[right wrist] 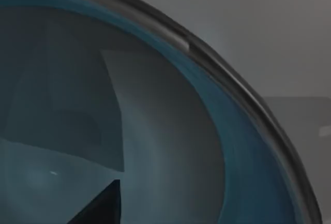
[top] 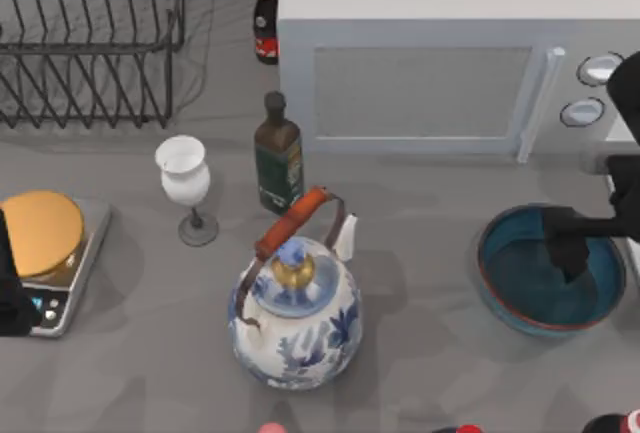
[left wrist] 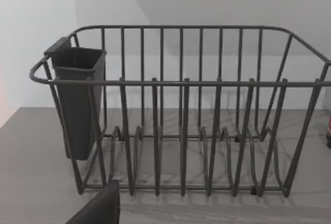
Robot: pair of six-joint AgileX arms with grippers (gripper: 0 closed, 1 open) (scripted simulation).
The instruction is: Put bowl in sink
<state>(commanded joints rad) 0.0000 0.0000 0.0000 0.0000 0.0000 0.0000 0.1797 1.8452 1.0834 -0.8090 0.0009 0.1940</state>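
The bowl [top: 530,293], teal-blue with a reddish-brown rim, rests on the gray counter [top: 430,253] at the right side, in front of the microwave [top: 440,63] and well apart from the teapot [top: 295,318]. The right pincer [top: 572,253] hangs over the bowl's right half, its dark body reaching down inside the rim; whether its fingers are wide or narrow cannot be told, and contact with the bowl is likewise uncertain. In the right wrist view the bowl's glazed interior [right wrist: 155,146] lies very close beneath the camera. The left arm [top: 10,293] sits parked at the left edge beside the kitchen scale [top: 60,253], and its wrist view faces the dish rack [left wrist: 181,131]. A white goblet [top: 185,183] and a dark green bottle [top: 278,158] stand between the rack and the teapot.
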